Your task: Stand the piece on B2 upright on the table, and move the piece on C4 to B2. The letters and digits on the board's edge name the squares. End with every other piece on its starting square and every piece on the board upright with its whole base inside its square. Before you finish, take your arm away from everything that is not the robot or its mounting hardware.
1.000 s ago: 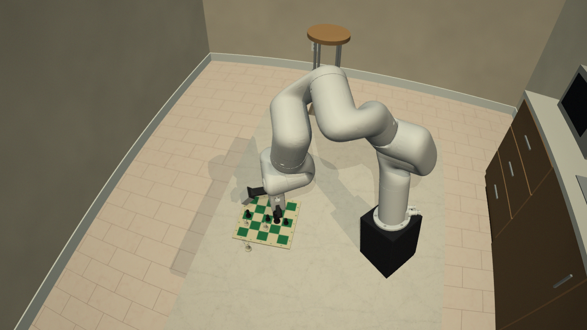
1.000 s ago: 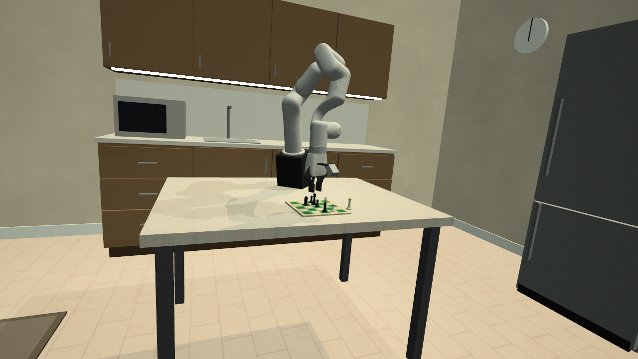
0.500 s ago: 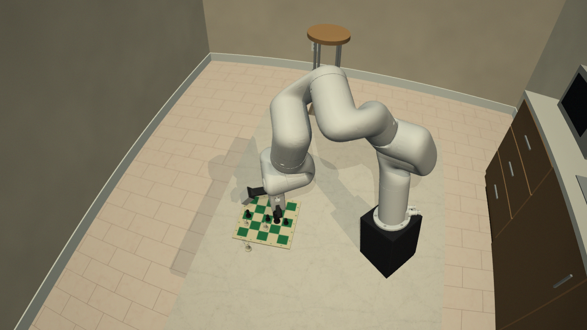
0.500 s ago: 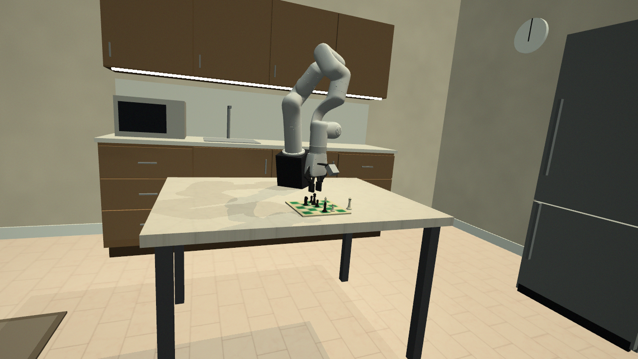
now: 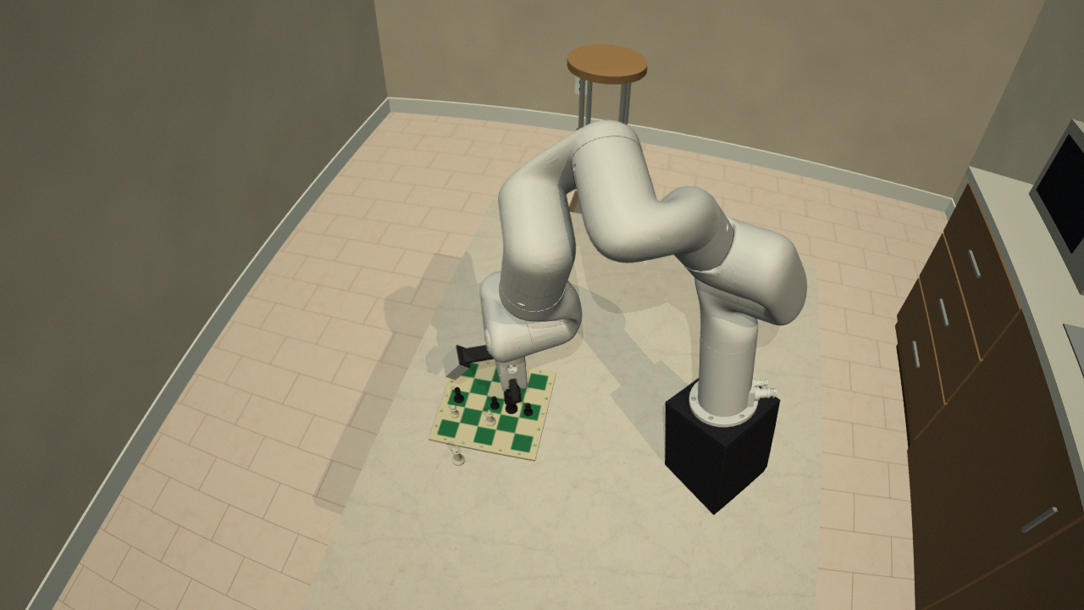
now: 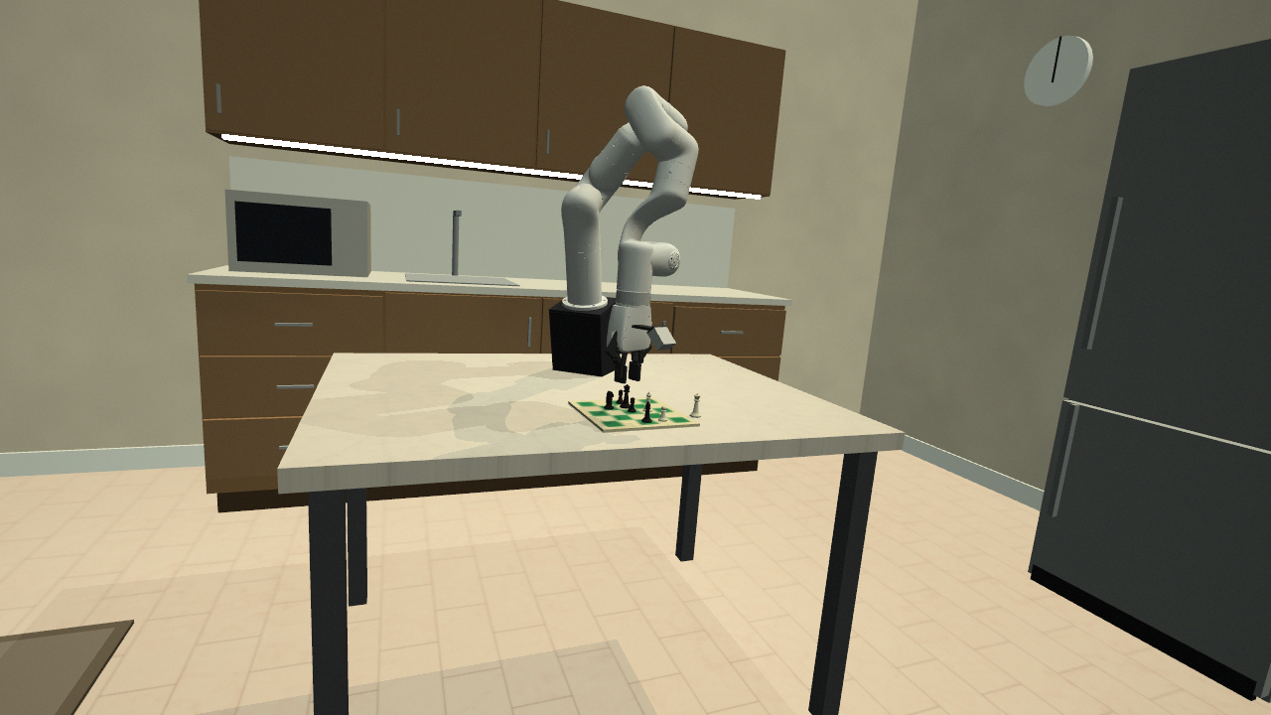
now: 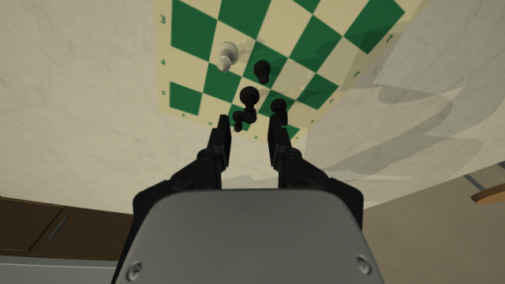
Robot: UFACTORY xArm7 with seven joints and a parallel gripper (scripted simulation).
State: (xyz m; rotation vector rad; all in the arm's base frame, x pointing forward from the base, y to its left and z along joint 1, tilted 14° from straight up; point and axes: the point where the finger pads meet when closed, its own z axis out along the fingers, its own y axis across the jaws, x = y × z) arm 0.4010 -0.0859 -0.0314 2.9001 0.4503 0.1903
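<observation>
A small green and cream chessboard (image 5: pixel 521 441) (image 6: pixel 593 412) (image 7: pixel 316 39) lies on the table. Several black pieces and two white ones stand on it. In the wrist view a round-headed black piece (image 7: pixel 249 99) stands just ahead of my fingertips. Next to it stand more black pieces (image 7: pixel 278 106) (image 7: pixel 237 117), and a black pawn (image 7: pixel 262 71) and a white piece (image 7: pixel 226 55) stand farther off. My gripper (image 5: pixel 513 390) (image 6: pixel 629 368) (image 7: pixel 249 126) hangs a little above this cluster, half open, with nothing between the fingers. Another white piece (image 5: pixel 456 457) (image 6: pixel 696 406) stands upright on the table beside the board.
The arm's black base (image 5: pixel 720 447) stands on the table behind the board. A kitchen counter with a microwave (image 6: pixel 297 232) runs along the wall, a fridge (image 6: pixel 1164 356) stands at the right, and a round stool (image 5: pixel 606 64) stands beyond the table.
</observation>
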